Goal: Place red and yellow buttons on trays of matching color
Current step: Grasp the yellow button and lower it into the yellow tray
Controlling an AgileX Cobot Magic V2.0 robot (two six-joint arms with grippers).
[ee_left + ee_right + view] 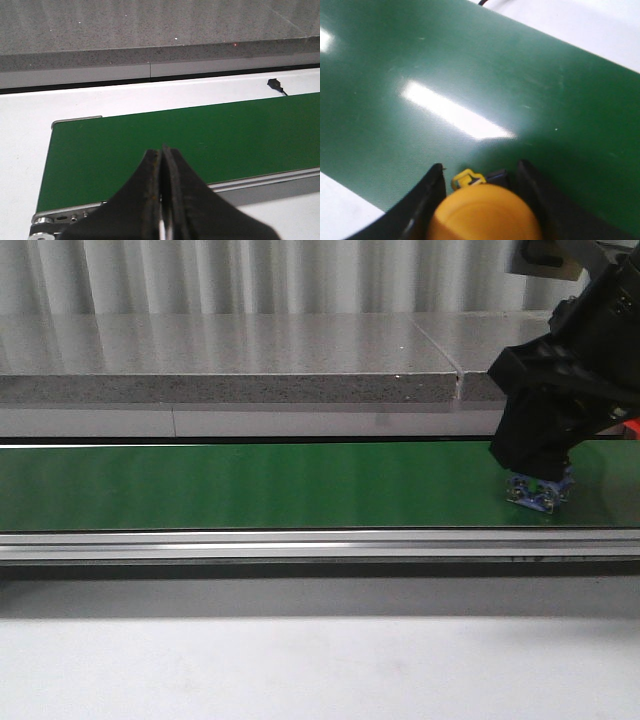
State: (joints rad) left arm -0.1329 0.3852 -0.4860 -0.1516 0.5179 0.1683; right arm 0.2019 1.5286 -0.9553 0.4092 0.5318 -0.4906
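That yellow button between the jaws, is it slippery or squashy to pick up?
The yellow button looks like hard moulded plastic, so probably stiff, not squashy. Its domed, smooth cap might slip in the right gripper. It seems small, so likely light.

Front view low across green belt (250, 485), wrist views close above it

My right gripper (541, 492) sits low on the belt (250, 485) at its right end, with a yellow button (485, 212) filling the gap between my fingers (427, 192). The belt to its left runs bare and open. A grey ledge (230, 375) rises behind the belt as the rear barrier. The metal rail (300, 545) borders the near edge. My left gripper (162, 200) hangs with jaws pressed together above the belt's end; a black cable plug (275, 84) lies on the white surface (125, 100) beyond.
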